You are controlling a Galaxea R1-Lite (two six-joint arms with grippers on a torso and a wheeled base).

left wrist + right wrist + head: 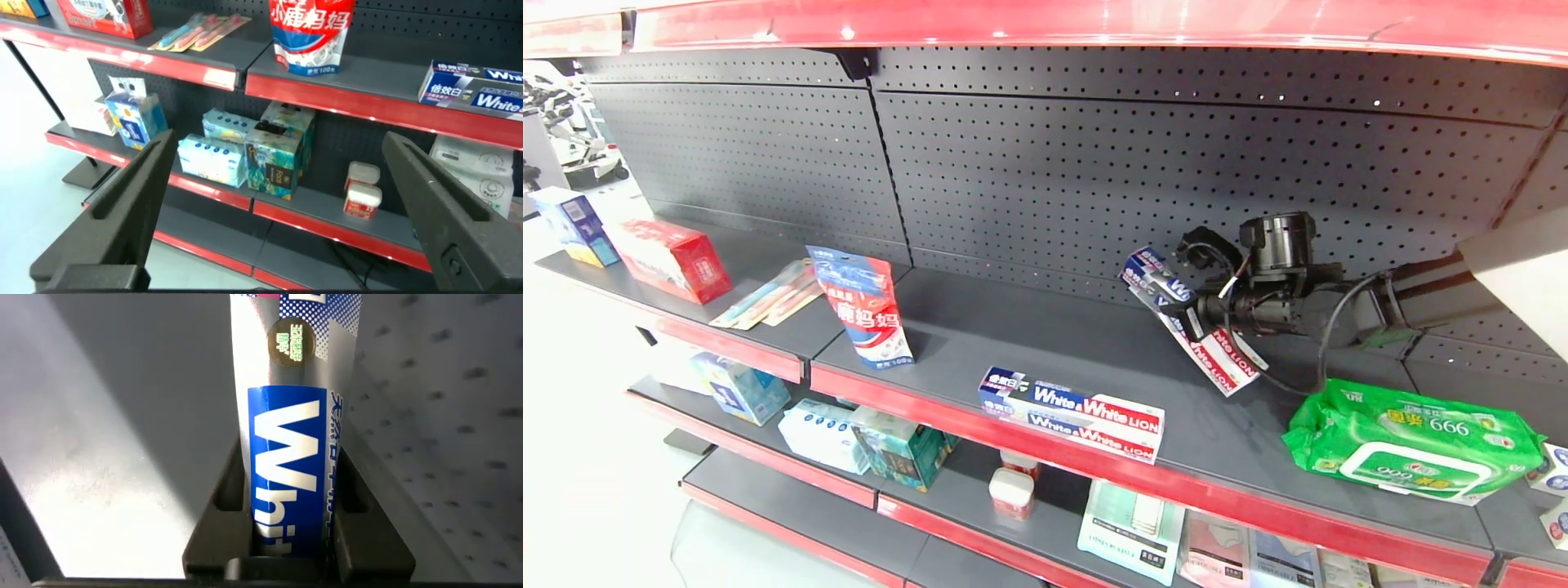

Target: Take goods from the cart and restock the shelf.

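So the right gripper (1188,314) is right of centre in the head view, up over the top shelf (1029,335), and it's pinching a toothpaste box (1221,359) around its middle. The box is tilted: one end points up toward the pegboard (1054,163), the other hangs down toward the shelf deck. Honestly can't tell if that low end touches the deck or not. In the right wrist view the fingers (227,486) sit tight against both sides of the box.

The left gripper (278,137) is spread wide with nothing between its fingers. It's facing the lower shelves, where some tissue packs (212,155) sit.

Other stuff on that top shelf in the head view:
- another box (1074,412) lying flat along the front edge, lower centre of frame
- green wipes (1413,437) lying flat at lower right
- a pouch (862,306) standing upright left of centre
- toothbrushes (768,298) just left of the pouch
- a red carton (670,260) further left, near the frame edge
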